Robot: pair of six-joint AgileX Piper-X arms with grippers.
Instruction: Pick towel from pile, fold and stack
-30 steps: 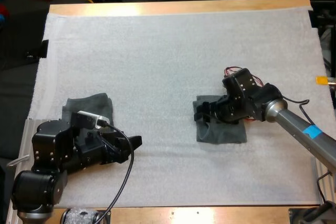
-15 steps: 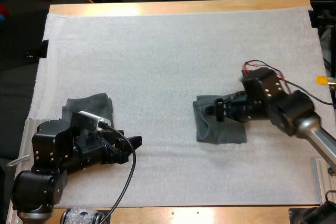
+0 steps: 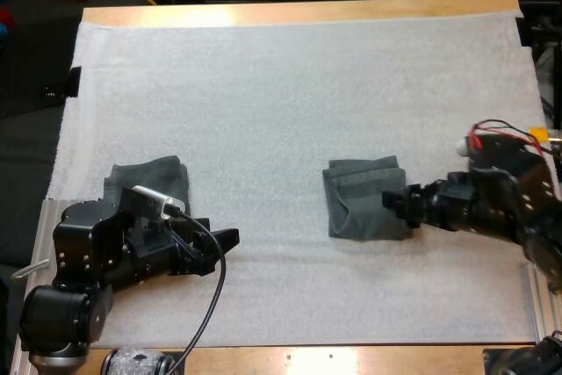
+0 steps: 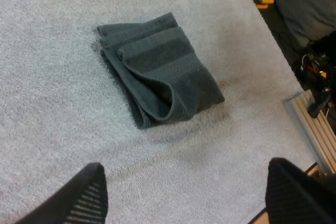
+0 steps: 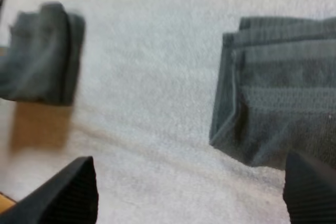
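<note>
Since my right gripper (image 3: 393,205) has drawn back, jaws apart, the folded towel (image 3: 364,208) lies freed on the mat (image 3: 263,85) (fold seemingly finished); my left gripper (image 3: 221,248), also spread, idles by the second towel (image 3: 149,175).

The folded dark grey-green towel (image 4: 157,69) lies flat on the white mat (image 4: 47,103), its layered edges showing. The right hand is near it, its two black fingers (image 4: 86,192) wide apart and touching nothing.

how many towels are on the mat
2. A folded towel lies on the mat by the right claw; a second towel sits near the mat's left edge, partly behind the left arm, so more could be hidden.
</note>
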